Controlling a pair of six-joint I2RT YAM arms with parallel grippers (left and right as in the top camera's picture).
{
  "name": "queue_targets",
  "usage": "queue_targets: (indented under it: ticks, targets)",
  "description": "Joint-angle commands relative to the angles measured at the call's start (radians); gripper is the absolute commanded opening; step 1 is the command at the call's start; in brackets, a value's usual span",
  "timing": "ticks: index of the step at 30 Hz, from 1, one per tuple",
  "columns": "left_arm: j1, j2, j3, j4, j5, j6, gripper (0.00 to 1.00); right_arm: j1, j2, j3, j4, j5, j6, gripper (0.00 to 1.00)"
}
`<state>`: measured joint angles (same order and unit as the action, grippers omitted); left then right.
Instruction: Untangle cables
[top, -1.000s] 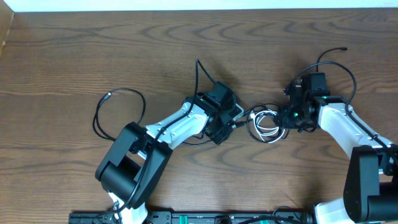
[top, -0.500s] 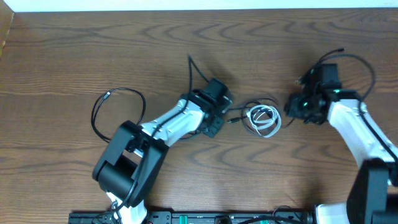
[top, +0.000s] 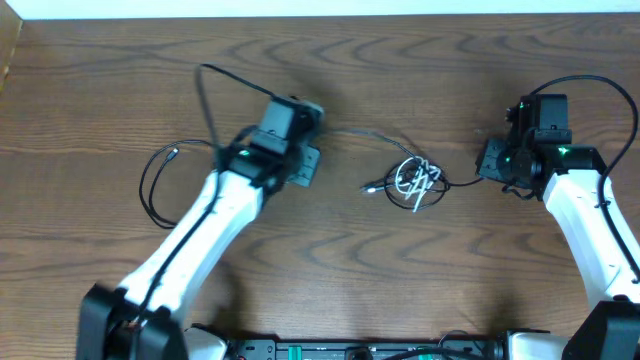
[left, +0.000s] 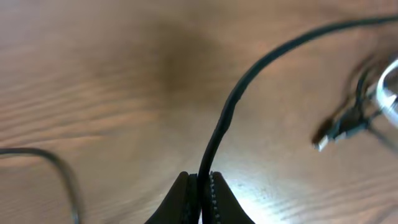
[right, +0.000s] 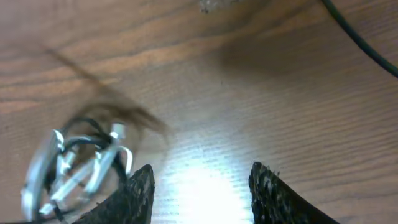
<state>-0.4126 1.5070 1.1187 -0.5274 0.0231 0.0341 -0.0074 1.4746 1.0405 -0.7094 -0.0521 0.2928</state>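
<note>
Firstly, nearest, the left pincer (left: 200, 186): shut tight on the black cable (left: 249, 68), pinched right at the tips. Hold that pinch firm and draw slowly leftward, low over the surface (left: 93, 68), to avoid whipping slack about. Mind the small plug (left: 339, 127) lying a little ahead, close to the tangle. Likely to snag if dragged through a loop, so better fed out end first.

Further on, mid-surface: white cable (top: 418, 178) bunched into a small tight coil with black strands threaded through, judged not yet free. Ease off on seeing it cinch rather than open.

Farthest, the right pincer (right: 199, 186): about half parted, nothing seen between its tips, near the white cable but apart from it. Unclear whether touching the thin black strand leading toward it. Probably best used to pin or grip the white loops while pulling the black out to the left.
</note>
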Motion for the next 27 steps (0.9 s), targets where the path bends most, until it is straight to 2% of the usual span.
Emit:
queue_targets:
  ticks: [1, 5, 6, 7, 8, 9, 11, 13, 15, 19, 20, 21, 22, 24, 26, 27]
  targets:
    - [0.092, -0.107, -0.002, 0.020, -0.019, -0.063, 0.07, -0.007, -0.004, 0.011, -0.027, 0.002, -0.040, 0.01]
    - [0.190, -0.198, -0.002, 0.053, -0.017, -0.098, 0.07, -0.007, -0.004, 0.011, -0.039, -0.002, -0.039, 0.01]
    - [0.212, -0.216, -0.002, 0.060, -0.005, -0.105, 0.07, -0.007, -0.004, 0.011, -0.041, -0.018, -0.040, 0.11]
    - [0.236, -0.234, -0.002, 0.067, 0.015, -0.121, 0.07, -0.007, -0.004, 0.011, -0.044, -0.046, -0.040, 0.29]
    - [0.261, -0.252, -0.002, 0.070, 0.057, -0.124, 0.08, -0.006, -0.004, 0.011, -0.057, -0.117, -0.058, 0.52]
    - [0.288, -0.266, -0.002, 0.069, 0.116, -0.124, 0.07, -0.005, -0.004, 0.011, -0.090, -0.233, -0.126, 0.66]
    - [0.296, -0.267, -0.002, 0.064, 0.130, -0.124, 0.08, -0.004, -0.004, 0.011, -0.130, -0.305, -0.179, 0.61]
    - [0.296, -0.259, -0.002, 0.061, 0.130, -0.122, 0.08, -0.004, -0.004, 0.011, -0.164, -0.317, -0.178, 0.39]
    - [0.296, -0.249, -0.002, 0.061, 0.131, -0.122, 0.07, -0.007, -0.004, 0.011, -0.191, -0.317, -0.175, 0.01]
    - [0.296, -0.233, -0.002, 0.061, 0.131, -0.122, 0.07, -0.010, -0.004, 0.011, -0.267, -0.317, -0.174, 0.01]
    - [0.296, -0.233, -0.002, 0.061, 0.131, -0.122, 0.07, -0.010, -0.004, 0.011, -0.279, -0.317, -0.174, 0.07]
    - [0.296, -0.233, -0.002, 0.061, 0.131, -0.122, 0.07, -0.010, -0.004, 0.011, -0.287, -0.317, -0.174, 0.36]
    - [0.296, -0.233, -0.002, 0.062, 0.131, -0.122, 0.07, -0.010, -0.004, 0.011, -0.294, -0.317, -0.174, 0.45]
    - [0.296, -0.233, -0.002, 0.062, 0.130, -0.122, 0.07, -0.010, -0.004, 0.011, -0.304, -0.318, -0.174, 0.57]
    - [0.296, -0.233, -0.002, 0.062, 0.130, -0.122, 0.07, -0.010, -0.004, 0.011, -0.314, -0.317, -0.174, 0.62]
    - [0.296, -0.233, -0.002, 0.062, 0.130, -0.122, 0.07, -0.010, -0.004, 0.011, -0.320, -0.317, -0.174, 0.70]
